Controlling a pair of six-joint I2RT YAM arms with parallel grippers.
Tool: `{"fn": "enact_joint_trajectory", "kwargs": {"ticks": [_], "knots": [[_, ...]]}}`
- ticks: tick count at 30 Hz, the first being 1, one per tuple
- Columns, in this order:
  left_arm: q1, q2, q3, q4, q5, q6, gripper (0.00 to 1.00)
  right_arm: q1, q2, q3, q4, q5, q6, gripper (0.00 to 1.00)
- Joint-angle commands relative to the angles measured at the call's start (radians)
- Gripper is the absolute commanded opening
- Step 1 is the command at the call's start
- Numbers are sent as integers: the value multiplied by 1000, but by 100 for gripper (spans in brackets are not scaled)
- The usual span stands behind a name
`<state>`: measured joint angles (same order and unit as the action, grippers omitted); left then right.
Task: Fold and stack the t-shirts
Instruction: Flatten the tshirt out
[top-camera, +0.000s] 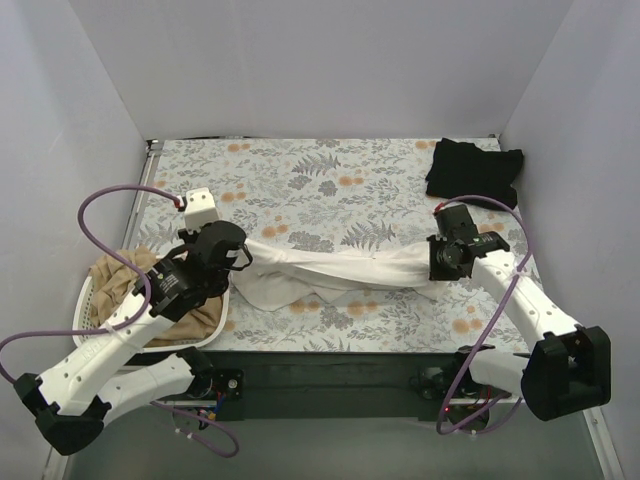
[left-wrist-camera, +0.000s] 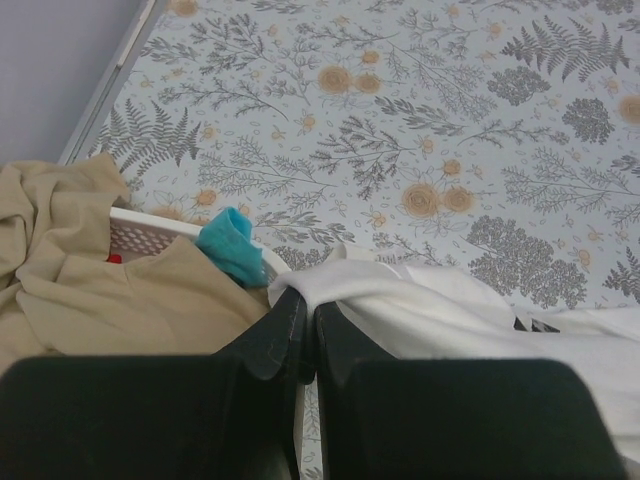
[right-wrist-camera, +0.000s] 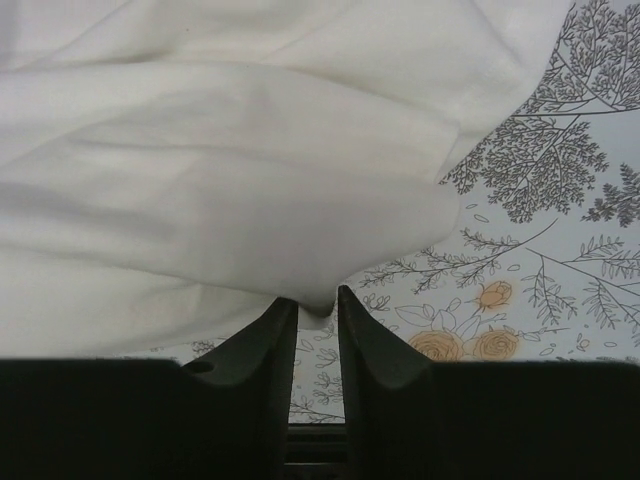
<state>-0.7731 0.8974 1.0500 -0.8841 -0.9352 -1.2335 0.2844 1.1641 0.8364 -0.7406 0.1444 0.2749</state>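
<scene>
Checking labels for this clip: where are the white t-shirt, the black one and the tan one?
white t-shirt (top-camera: 340, 268), top view, stretched middle
black t-shirt (top-camera: 475, 172), top view, centre of the heap
tan t-shirt (left-wrist-camera: 130, 295), left wrist view, flat fold

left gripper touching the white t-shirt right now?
Touching. In the left wrist view the left gripper has its jaws shut on an edge of the white t-shirt, and the cloth runs straight out from the closed tips.
</scene>
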Motion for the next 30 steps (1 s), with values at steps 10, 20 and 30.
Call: {"fn": "enact_joint_trajectory", "kwargs": {"ticks": [10, 20, 30], "knots": [[9, -5, -50, 22, 56, -1, 0, -11, 105, 188, 61, 26, -48, 45], [8, 1, -65, 16, 73, -12, 0, -68, 2, 10, 57, 27, -48, 48], [9, -15, -73, 23, 73, -3, 0, -85, -37, -2, -26, -107, -16, 66]]}}
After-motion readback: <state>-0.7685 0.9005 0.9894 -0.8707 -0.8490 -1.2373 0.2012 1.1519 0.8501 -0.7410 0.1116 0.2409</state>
